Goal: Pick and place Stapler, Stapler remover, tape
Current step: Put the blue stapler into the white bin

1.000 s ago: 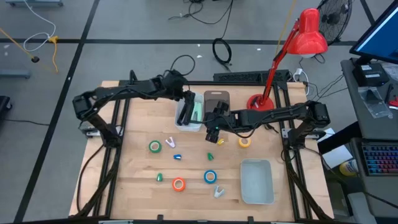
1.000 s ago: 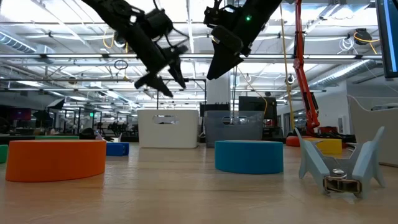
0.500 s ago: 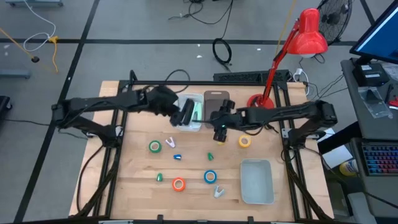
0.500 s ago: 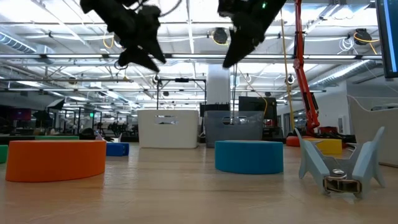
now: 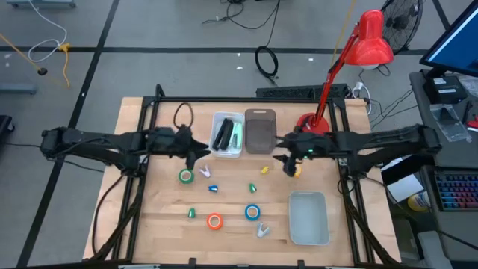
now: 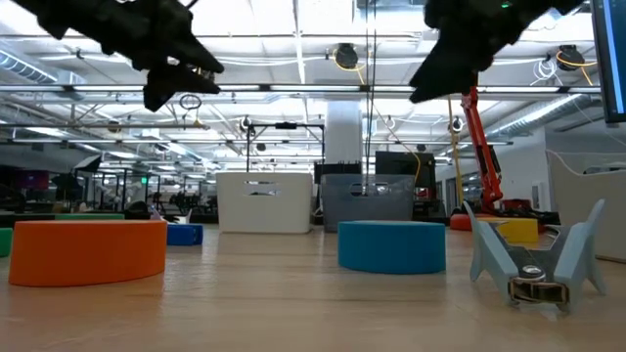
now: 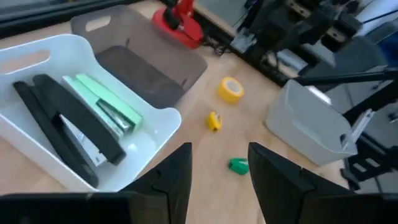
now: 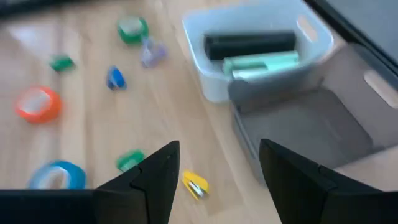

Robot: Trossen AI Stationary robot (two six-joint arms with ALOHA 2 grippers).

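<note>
Left claw [image 5: 196, 153] parted, empty, near green tape [image 5: 185, 176] at seven o'clock from white bin [image 5: 228, 155], right claw [image 5: 287, 161] half open; probably light, stiff, slick, best pinched through the core.

white bin [image 5: 227, 135] and grey bin [image 5: 260, 131] crowd rear, scattered tape rolls [image 5: 214, 220] mid-table

Past the left claw [image 7: 219, 180], whose two dark fingers stand apart with nothing between them, a white bin [image 7: 149, 134] holds a black stapler [image 7: 68, 134] and a green stapler [image 7: 106, 109] side by side. A dark translucent bin [image 7: 155, 71] sits just beside it. On the wooden desk [image 7: 205, 93] lie a yellow tape roll [image 7: 230, 89], a small yellow piece [image 7: 214, 121] and a green piece [image 7: 239, 165]. A pale grey bin [image 7: 311, 124] stands near them.
</note>
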